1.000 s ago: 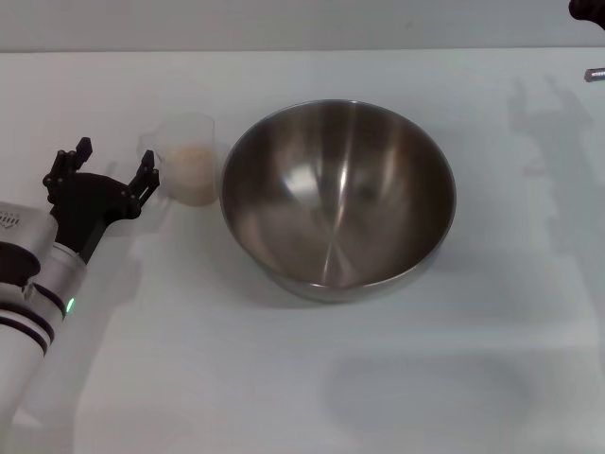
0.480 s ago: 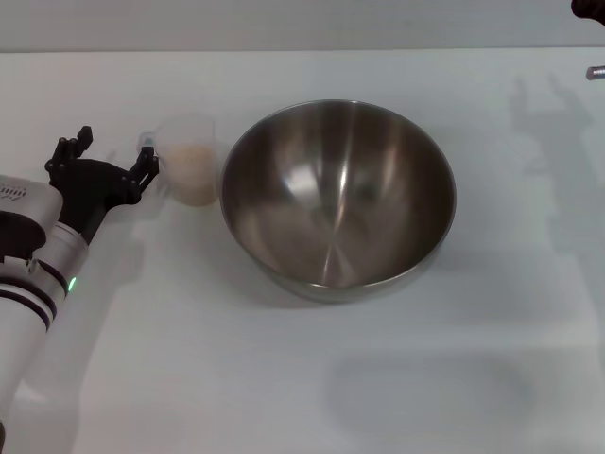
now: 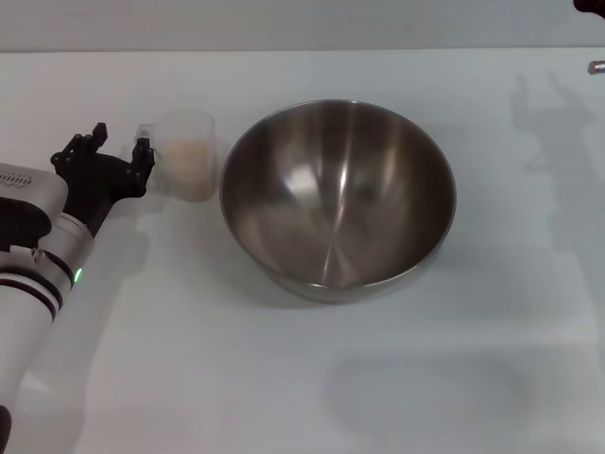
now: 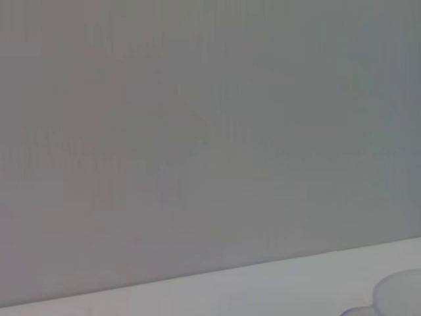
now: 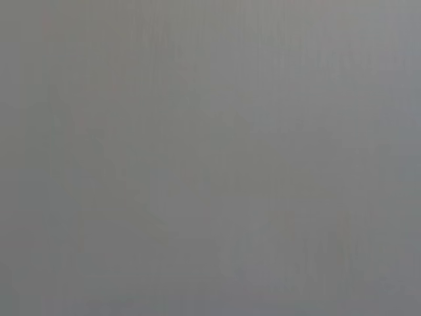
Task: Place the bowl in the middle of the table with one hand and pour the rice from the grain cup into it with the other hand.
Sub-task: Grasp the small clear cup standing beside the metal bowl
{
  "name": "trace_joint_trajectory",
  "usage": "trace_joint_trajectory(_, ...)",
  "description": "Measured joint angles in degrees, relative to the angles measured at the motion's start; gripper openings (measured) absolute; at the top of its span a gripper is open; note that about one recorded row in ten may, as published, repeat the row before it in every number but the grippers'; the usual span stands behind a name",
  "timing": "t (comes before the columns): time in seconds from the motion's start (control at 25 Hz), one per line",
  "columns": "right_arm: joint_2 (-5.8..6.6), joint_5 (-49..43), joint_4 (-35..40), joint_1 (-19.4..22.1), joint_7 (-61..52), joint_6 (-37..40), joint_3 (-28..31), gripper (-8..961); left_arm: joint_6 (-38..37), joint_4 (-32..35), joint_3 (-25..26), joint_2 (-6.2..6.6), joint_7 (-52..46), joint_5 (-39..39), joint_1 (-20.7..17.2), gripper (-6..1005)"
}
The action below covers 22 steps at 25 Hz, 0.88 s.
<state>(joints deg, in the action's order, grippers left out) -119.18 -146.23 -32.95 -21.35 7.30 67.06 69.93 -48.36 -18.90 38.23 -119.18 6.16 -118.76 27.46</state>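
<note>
The large steel bowl (image 3: 337,197) stands upright and empty in the middle of the white table (image 3: 302,378). The clear grain cup (image 3: 184,154) stands just left of the bowl, with pale rice (image 3: 189,161) in it. My left gripper (image 3: 118,147) is open at table height right beside the cup's left side, one fingertip close to the cup wall. The cup is not between the fingers. Only a dark bit of my right arm (image 3: 591,8) shows at the top right corner; its gripper is out of view. The wrist views show mostly grey wall.
The table's far edge (image 3: 302,50) runs along the top of the head view. My left arm (image 3: 38,274) lies over the table's left front part. A strip of table (image 4: 263,286) shows in the left wrist view.
My left gripper has moved slightly right, toward the cup's left side, and turned a little. The bowl and cup have not moved.
</note>
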Motion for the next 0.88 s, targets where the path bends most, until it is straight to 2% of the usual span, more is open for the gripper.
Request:
trace_joint_trajectory(0.04,0.00,0.0,0.0,0.0,0.0,0.0,0.0,436,0.0,0.0,0.0,0.00,0.0,0.0,0.1,690)
trace_joint_trajectory(0.24,0.00,0.0,-0.1,0.0,0.0,0.0,0.0,435,0.0,-0.1,0.0,0.00,0.0,0.0,0.4,466)
trace_joint_trajectory(0.56,0.00,-0.3,0.0,0.0,0.1,0.0,0.0,435,0.0,-0.2,-0.4,0.00,-0.4,0.0,1.0,228)
trace_joint_trajectory(0.76,0.00,-0.3,0.0,0.3,0.1,0.0,0.0,435,0.0,-0.1,-0.4,0.00,-2.3,-0.2,1.4,22)
trace_joint_trajectory(0.88,0.00,-0.3,0.0,0.4,0.1,0.0,0.0,435,-0.2,-0.1,-0.4,0.00,-2.4,-0.2,1.3,21)
